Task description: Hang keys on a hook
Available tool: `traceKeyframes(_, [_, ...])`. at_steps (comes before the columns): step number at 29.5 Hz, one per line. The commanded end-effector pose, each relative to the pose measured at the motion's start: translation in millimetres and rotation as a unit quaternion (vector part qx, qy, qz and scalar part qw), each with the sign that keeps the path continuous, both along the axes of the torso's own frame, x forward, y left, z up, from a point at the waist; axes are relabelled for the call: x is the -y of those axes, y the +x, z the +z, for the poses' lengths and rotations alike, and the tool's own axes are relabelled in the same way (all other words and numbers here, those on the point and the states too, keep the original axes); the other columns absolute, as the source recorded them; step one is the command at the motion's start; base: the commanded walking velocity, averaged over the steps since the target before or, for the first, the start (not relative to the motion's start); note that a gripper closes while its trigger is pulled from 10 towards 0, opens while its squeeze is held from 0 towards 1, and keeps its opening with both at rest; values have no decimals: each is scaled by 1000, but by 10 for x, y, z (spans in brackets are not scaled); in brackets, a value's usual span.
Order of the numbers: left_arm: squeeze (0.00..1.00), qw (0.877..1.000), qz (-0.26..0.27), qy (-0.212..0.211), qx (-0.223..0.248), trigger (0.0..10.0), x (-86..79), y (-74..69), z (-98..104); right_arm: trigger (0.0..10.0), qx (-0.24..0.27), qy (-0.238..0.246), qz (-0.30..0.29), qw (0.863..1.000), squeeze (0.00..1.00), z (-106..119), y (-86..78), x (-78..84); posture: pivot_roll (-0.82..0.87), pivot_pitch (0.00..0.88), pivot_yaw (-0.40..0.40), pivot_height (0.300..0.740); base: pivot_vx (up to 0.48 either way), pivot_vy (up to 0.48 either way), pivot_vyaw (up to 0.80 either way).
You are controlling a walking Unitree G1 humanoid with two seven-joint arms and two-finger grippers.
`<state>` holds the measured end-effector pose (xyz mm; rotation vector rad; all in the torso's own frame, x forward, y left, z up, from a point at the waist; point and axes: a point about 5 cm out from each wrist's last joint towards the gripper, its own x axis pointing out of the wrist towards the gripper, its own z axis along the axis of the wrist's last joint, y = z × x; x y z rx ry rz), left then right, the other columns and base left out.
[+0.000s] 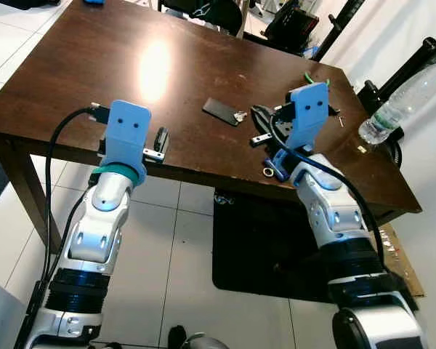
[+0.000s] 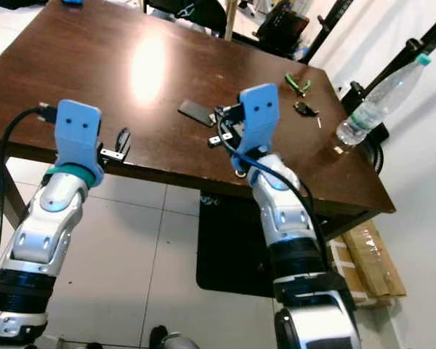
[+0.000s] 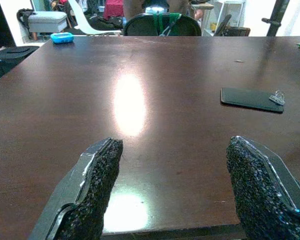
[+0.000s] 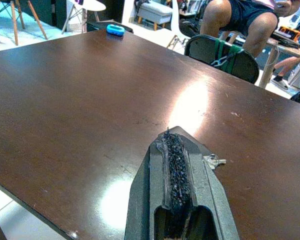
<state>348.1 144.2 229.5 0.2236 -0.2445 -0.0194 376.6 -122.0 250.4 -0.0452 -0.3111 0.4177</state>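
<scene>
Head cam first: the keys (image 1: 239, 115) sit on the dark wooden surface (image 1: 94, 65), touching the right end of a flat black card-like fob (image 1: 221, 111). The fob's long axis runs across the surface, slanting a bit toward my near-right, and the keys trail off that end. My right hand (image 1: 265, 129) is over the surface just to the right of them, so it's clearly the nearer one. My left hand (image 1: 158, 142) hangs at the near edge, well apart from the keys, which lie forward and to its right. A water bottle (image 1: 403, 98) stands off at the far right.

The other eye shows the same layout; I see the right hand's blue wrist housing (image 2: 258, 116) right beside the fob's key end. I can't spot any hook here.

Left wrist cam: the two black fingers (image 3: 92, 187) are spread wide with nothing between them, just bare surface. The fob lies ahead and off to one side, seen lengthwise, keys at its outer end.

Right wrist cam: the fingers (image 4: 176, 175) are pressed flat together, holding nothing. The keys (image 4: 213, 161) peek out just beside the fingertip, so I reckon a small shift sideways plus opening up would line me up. A person sits beyond the far edge.
</scene>
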Motion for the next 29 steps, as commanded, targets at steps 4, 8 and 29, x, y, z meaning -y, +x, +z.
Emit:
traceKeyframes(4, [0,1000,-16,1,-10,10000,60,-31,-67,10000,4,12,-31,999,0,-55,-15,144,-160,100,-146,740,0,0,0])
traceKeyframes(8, [0,999,-32,-2,-16,10000,51,-94,-105,10000,9,28,-53,998,0,-139,-102,179,-159,102,-46,740,0,0,0])
traceKeyframes(29, [0,995,-80,-44,-42,10000,232,-161,-165,10000,0,32,-114,993,0,-355,-391,434,-215,127,43,740,0,0,-457])
